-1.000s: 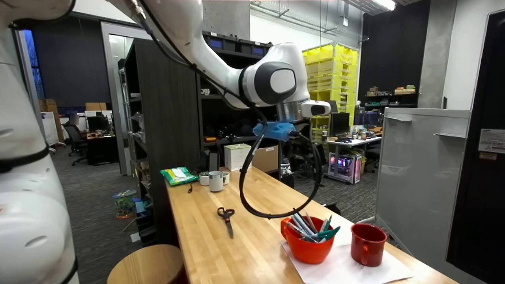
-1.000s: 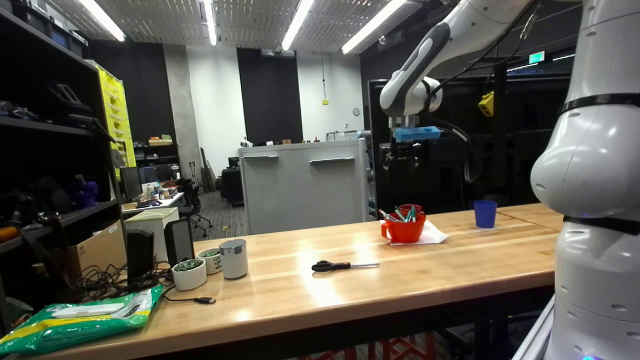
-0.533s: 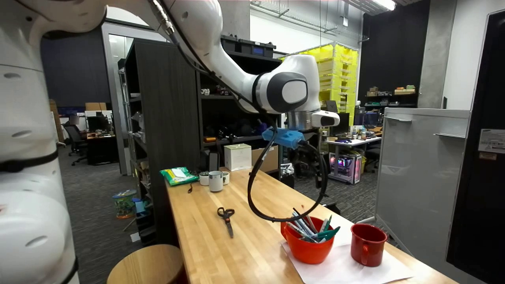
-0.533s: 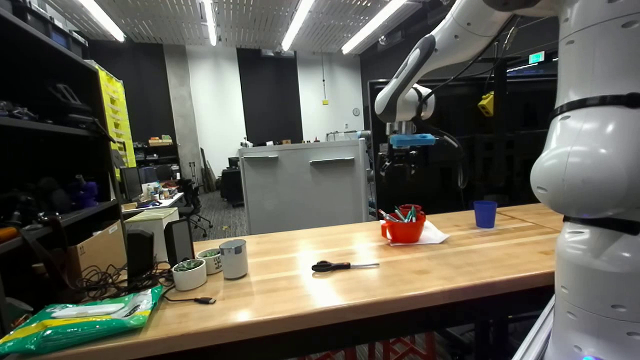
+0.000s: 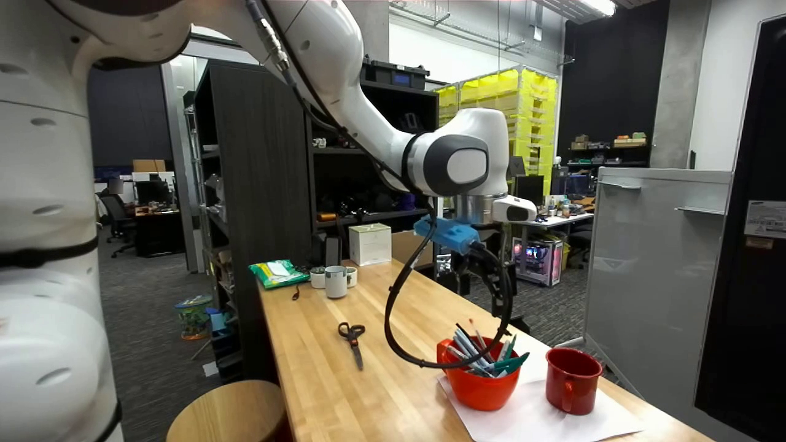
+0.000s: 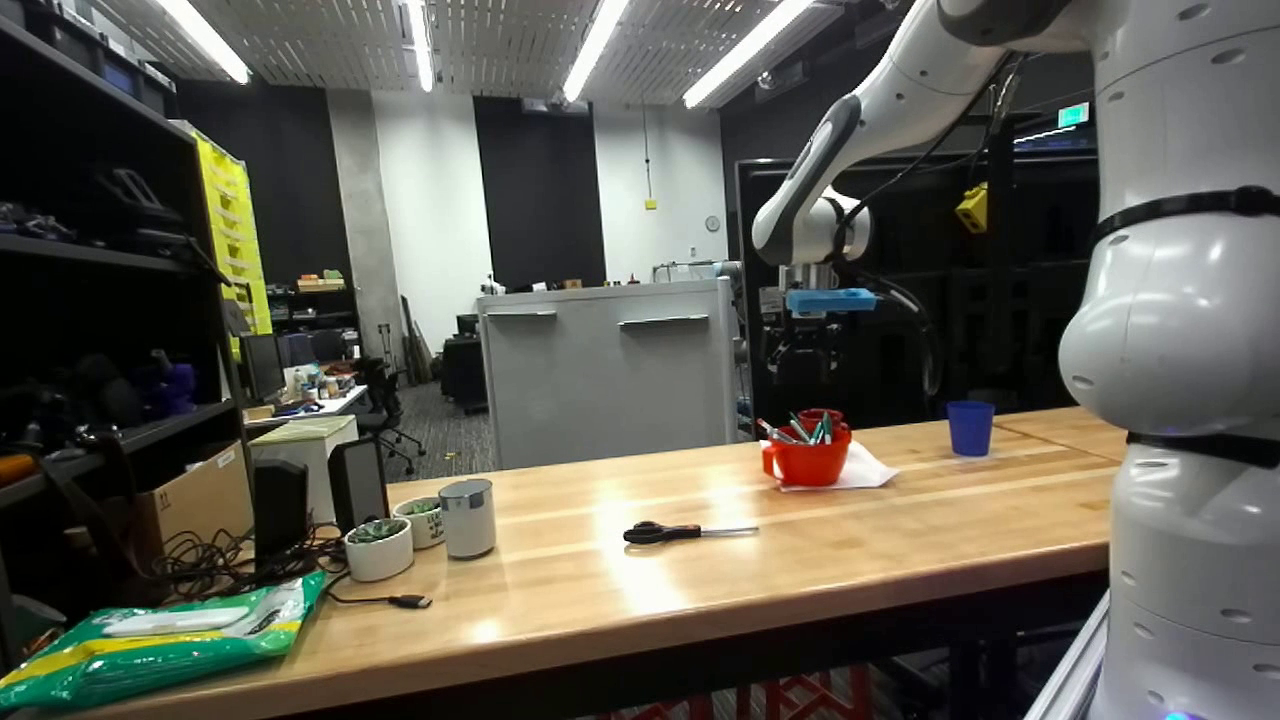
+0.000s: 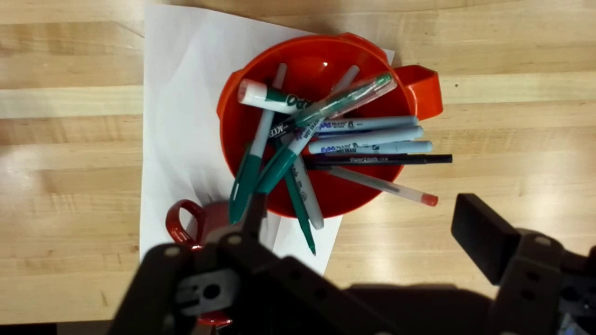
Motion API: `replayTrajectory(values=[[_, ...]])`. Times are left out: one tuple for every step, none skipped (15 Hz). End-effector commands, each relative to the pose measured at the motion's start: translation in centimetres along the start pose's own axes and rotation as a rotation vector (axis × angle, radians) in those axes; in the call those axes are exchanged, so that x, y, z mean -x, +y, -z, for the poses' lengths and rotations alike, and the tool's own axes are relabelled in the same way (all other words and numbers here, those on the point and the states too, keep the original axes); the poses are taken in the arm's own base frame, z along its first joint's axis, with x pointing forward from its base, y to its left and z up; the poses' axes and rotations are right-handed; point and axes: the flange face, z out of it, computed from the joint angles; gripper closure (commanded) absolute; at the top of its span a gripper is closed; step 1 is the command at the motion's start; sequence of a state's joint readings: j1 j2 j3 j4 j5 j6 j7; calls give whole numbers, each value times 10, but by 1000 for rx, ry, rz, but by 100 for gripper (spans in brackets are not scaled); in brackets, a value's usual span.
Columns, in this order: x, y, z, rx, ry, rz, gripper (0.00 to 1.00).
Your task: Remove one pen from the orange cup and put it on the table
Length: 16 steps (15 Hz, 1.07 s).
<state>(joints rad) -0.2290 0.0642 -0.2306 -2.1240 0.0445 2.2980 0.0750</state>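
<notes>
One pale greyish pen leans inside one orange cup, its red end over the rim; at least nine other pens and markers share the cup, too overlapped for an exact count; one gripper hangs above, apart from them, its two fingers spread wide and holding nothing; one darker red cup stands near the orange one, both on one sheet of white paper; beyond, on the wooden table, are one pair of black-handled scissors, one blue cup, two potted plants, one grey cylinder and one green packet.
</notes>
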Motion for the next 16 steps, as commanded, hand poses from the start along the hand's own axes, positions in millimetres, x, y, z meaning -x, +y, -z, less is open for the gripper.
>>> replayTrajectory(values=[[-1, 4, -11, -3, -16, 1, 0], [0, 5, -15, 0, -20, -3, 0], [3, 8, -18, 4, -24, -8, 0], [0, 3, -14, 10, -25, -5, 0], [1, 5, -17, 11, -29, -7, 0], [1, 5, -19, 12, -31, -9, 0], [1, 6, -20, 13, -32, -10, 0], [1, 6, -20, 13, -31, -10, 0], [1, 6, -20, 13, -31, -10, 0], [1, 6, -20, 13, -31, -10, 0], [1, 6, -20, 13, -31, -10, 0], [1, 6, -20, 13, -31, -10, 0], [1, 6, -20, 13, -31, -10, 0], [1, 6, -20, 13, -30, -10, 0], [1, 6, -20, 13, -30, -10, 0], [1, 6, -20, 13, -30, -10, 0]])
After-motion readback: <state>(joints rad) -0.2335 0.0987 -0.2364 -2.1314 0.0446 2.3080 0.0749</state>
